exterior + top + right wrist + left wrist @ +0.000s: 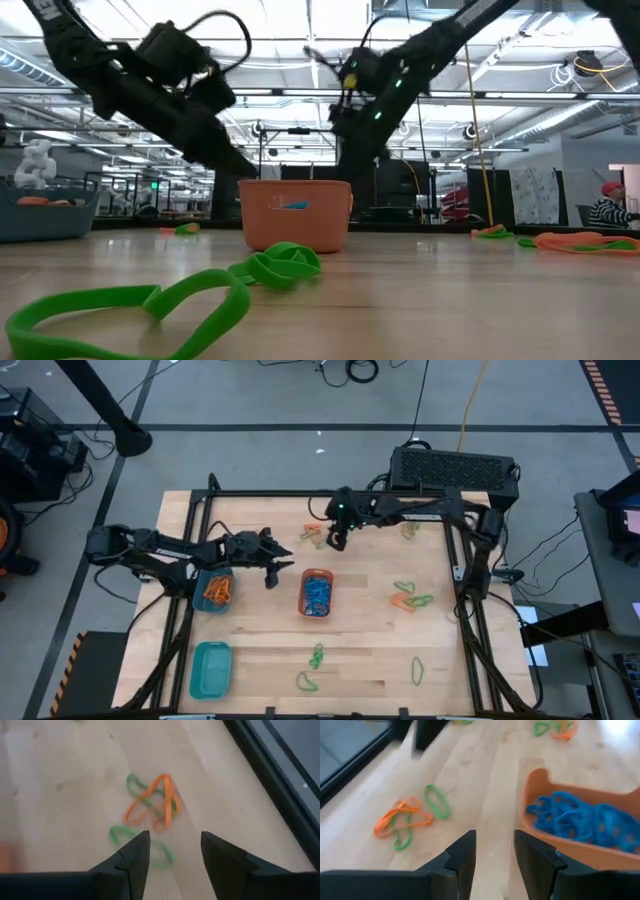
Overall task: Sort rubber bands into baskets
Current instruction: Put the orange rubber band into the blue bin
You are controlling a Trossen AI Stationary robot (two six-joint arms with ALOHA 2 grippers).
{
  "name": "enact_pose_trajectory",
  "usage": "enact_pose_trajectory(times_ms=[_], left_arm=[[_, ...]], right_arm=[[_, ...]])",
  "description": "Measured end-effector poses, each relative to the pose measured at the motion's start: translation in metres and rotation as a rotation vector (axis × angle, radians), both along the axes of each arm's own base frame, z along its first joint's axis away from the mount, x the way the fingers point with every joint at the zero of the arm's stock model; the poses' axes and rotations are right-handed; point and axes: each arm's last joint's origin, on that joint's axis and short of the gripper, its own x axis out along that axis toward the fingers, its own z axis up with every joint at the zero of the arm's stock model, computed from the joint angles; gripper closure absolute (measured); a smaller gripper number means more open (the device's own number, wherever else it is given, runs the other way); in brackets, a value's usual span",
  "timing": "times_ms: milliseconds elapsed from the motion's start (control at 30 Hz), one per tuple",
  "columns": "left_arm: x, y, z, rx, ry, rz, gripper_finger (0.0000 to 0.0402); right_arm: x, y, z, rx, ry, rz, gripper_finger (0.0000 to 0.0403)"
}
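The right gripper (337, 541) is held low over a tangle of orange and green rubber bands (152, 802) near the far edge of the desk (370, 650), its fingers (131, 857) spread and empty; the spread seems set so the tangle can be straddled before closing. The left gripper (272, 575) is poised between the rectangular basket of orange bands (214, 590) and the orange basket (317, 592), which is filled with blue bands (580, 815). Its fingers (465, 855) are likewise parted, nothing between them, probably kept clear while the other arm works. The teal basket (210, 668) appears empty at the near left corner, presumably meant for green. More green bands (316, 656) and a green-and-orange cluster (408, 598) are scattered unsorted, well apart from every basket.
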Motion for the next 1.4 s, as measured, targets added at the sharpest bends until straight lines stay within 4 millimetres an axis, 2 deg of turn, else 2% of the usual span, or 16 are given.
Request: enact_pose_trajectory(times_ms=[133,300,433,533,733,933,1100,1267,1400], left_arm=[[0.011,0.017,-0.003,0.026,0.037,0.052,0.026],[0.039,0.056,0.009,0.025,0.075,0.073,0.026],[0.061,0.092,0.017,0.02,0.201,0.106,0.026],[0.071,0.11,0.012,-0.002,0.313,0.113,0.026],[0.074,0.126,-0.004,-0.017,0.404,0.106,0.026],[0.07,0.139,-0.014,-0.099,0.393,0.181,0.026],[0.078,0.146,-0.026,-0.133,0.402,0.199,0.026],[0.088,0.152,-0.022,-0.125,0.393,0.218,0.026],[0.087,0.153,-0.024,-0.145,0.446,0.231,0.0261]], right_arm=[[-0.016,0.016,0.025,0.02,0.047,0.016,0.0234],[-0.04,0.053,0.037,-0.036,0.038,0.02,0.0234],[-0.071,0.078,0.029,-0.066,-0.02,-0.037,0.0234],[-0.091,0.093,0.019,-0.057,-0.132,-0.051,0.0234],[-0.123,0.113,-0.004,-0.018,-0.25,-0.056,0.0234],[-0.132,0.118,-0.008,-0.009,-0.266,-0.048,0.0234],[-0.132,0.118,-0.008,-0.01,-0.269,-0.044,0.0234],[-0.131,0.118,-0.007,-0.016,-0.285,-0.04,0.0234],[-0.13,0.117,-0.005,-0.024,-0.31,-0.036,0.0234]])
